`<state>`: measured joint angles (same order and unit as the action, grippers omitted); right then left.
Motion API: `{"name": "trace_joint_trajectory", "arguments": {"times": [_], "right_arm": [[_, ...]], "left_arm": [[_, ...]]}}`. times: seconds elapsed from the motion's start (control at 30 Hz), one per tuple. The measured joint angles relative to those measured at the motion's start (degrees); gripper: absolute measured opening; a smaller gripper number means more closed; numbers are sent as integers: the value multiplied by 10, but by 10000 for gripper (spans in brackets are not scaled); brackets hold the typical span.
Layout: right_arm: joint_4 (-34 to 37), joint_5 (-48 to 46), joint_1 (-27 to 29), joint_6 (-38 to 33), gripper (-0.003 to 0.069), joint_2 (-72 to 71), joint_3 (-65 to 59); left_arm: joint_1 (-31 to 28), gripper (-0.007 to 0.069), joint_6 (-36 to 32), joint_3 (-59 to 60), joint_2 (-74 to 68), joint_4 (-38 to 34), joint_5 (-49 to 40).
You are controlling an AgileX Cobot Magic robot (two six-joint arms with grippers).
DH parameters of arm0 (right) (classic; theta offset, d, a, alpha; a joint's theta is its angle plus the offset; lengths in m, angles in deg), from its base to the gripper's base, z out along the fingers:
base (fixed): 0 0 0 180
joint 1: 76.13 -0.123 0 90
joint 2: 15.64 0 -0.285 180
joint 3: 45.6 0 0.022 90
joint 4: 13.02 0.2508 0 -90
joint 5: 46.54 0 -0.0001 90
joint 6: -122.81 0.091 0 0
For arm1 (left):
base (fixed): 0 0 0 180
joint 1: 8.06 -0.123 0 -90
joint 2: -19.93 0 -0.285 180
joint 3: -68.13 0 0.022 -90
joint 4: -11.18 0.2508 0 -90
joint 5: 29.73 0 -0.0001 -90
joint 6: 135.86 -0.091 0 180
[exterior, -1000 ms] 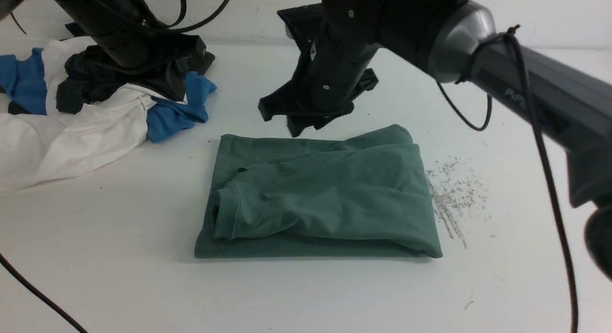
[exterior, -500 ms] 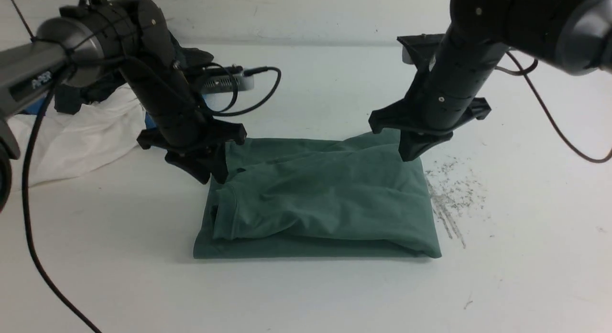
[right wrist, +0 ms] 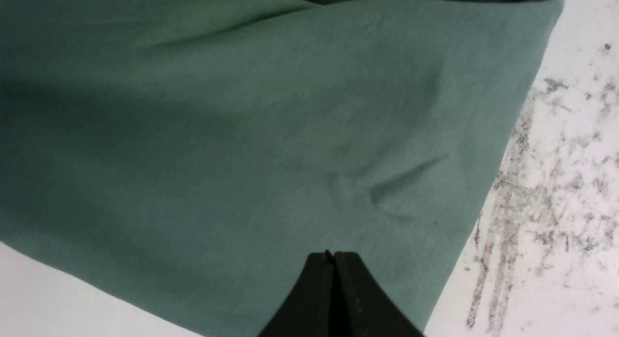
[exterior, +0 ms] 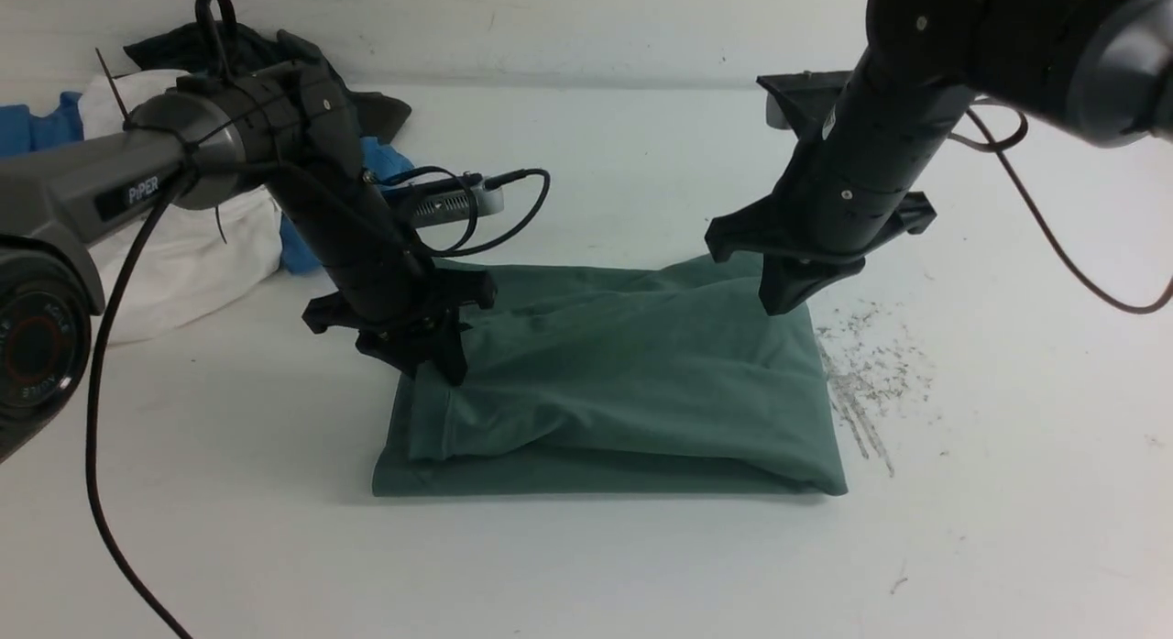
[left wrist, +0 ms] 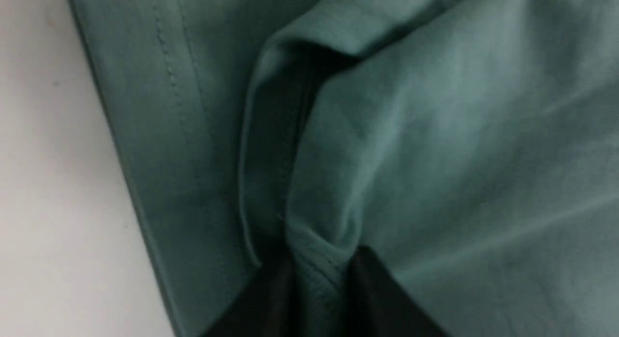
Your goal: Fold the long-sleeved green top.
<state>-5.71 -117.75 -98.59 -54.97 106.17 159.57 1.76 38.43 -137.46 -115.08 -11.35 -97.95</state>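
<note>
The green top (exterior: 632,391) lies folded into a rough rectangle in the middle of the white tabletop (exterior: 586,566), with one sleeve (exterior: 513,410) laid across its upper layer and the cuff near the left edge. My left claw (exterior: 449,369) is down on the left side of the top, a little in from that edge and above the cuff. It is closing on the cloth: in my left wrist view a small ridge of green fabric is bunched up between the two dark fingers (left wrist: 377,303), next to a deep crease and a stitched hem. My right claw (exterior: 779,302) points down at the far right corner of the top, with its tip well above the cloth. Its fingertips (right wrist: 358,298) are pressed together with no gap between them. No fabric is caught between them, though a small pucker shows in the cloth just ahead of the tip. Dark scuff marks (exterior: 871,373) streak the tabletop right beside the top's right edge. A heap of white, blue and dark clothes (exterior: 183,254) sits at the far left, well apart from the top and behind my left arm.
</note>
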Motion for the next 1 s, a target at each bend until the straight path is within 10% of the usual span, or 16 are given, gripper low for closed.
{"name": "trace_joint_trajectory", "arguments": {"times": [0.73, 1.0], "right_arm": [[65, 7, -16, -65, -15, 36, -86], [67, 18, -34, -70, -15, 44, -111]], "left_arm": [[0, 21, 4, -75, 69, 93, -23], [0, 202, 37, -75, 69, 162, -23]]}}
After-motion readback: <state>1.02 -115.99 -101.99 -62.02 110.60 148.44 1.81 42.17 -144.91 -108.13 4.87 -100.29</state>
